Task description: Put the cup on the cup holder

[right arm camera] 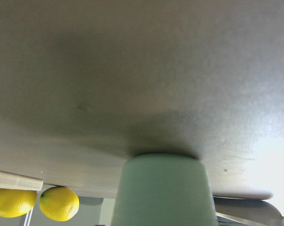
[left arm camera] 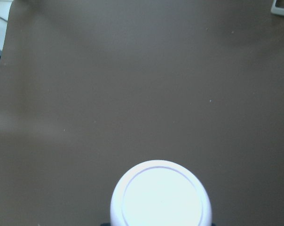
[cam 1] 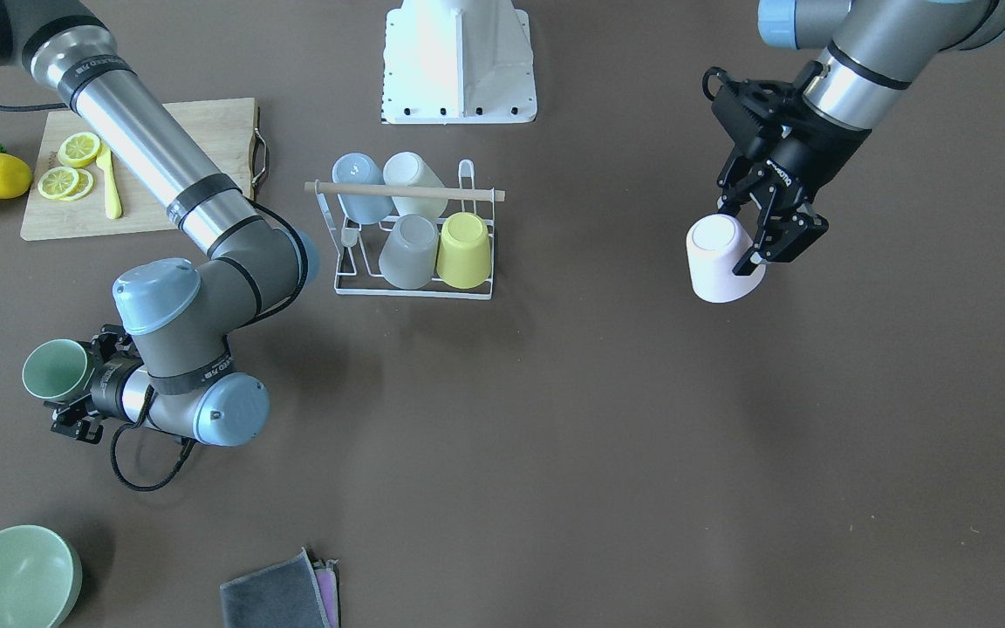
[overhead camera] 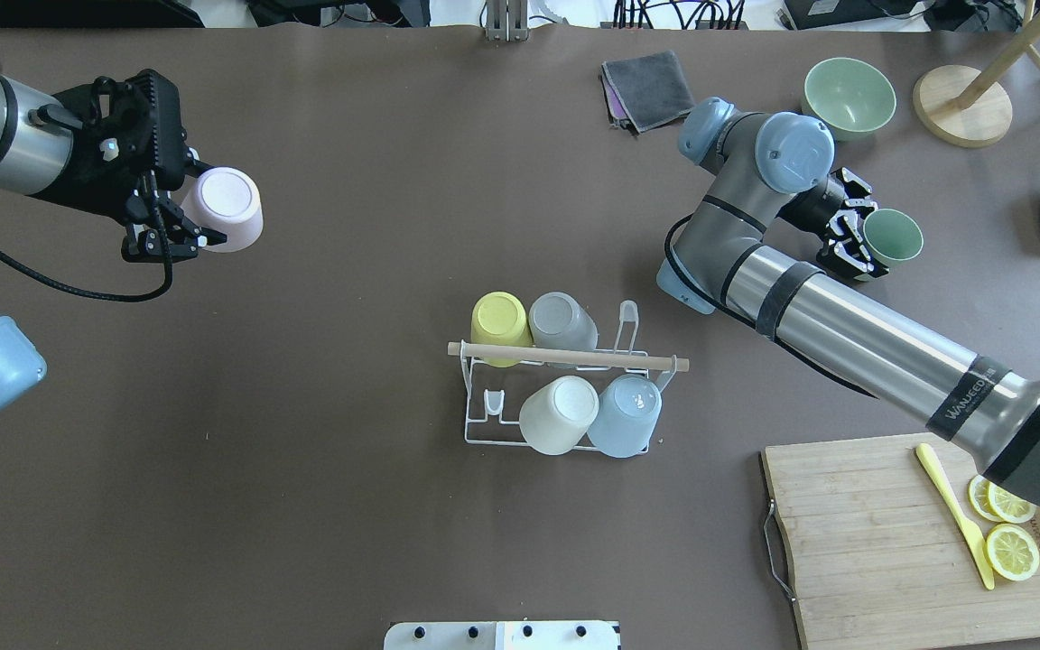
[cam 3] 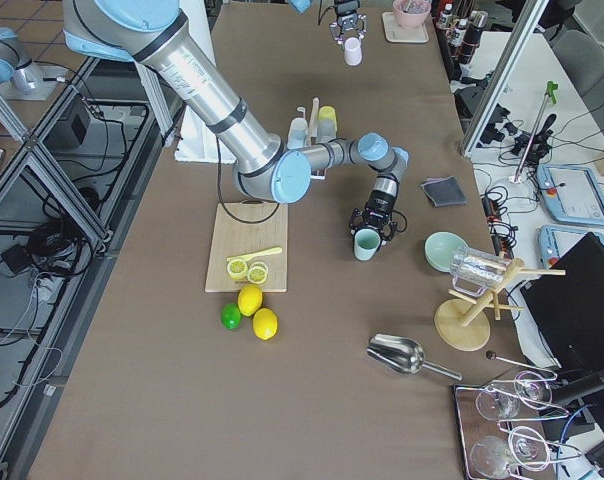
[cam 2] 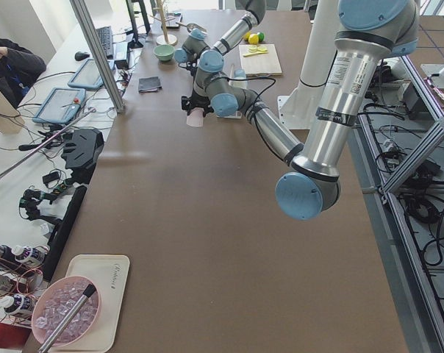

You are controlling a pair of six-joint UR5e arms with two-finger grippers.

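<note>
The left gripper [overhead camera: 199, 209] clasps the pink cup [overhead camera: 229, 208] base-up, well left of the cup holder [overhead camera: 565, 357], whose empty left prong [overhead camera: 493, 400] faces it, while the right gripper [overhead camera: 854, 236] closes around a green cup [overhead camera: 892, 236] far right.

Surface [overhead camera: 303, 469] is showing plain brown. Rack [overhead camera: 490, 403] is showing white, its rod [overhead camera: 637, 362] pale wood. Racked: yellow cup [overhead camera: 500, 318], grey cup [overhead camera: 560, 320], cream cup [overhead camera: 559, 413], pale blue cup [overhead camera: 626, 415]. Black left pincer [overhead camera: 198, 204] is holding pink cup [overhead camera: 229, 208]; black right pincer [overhead camera: 858, 233] is closing around green cup [overhead camera: 894, 238].
</note>
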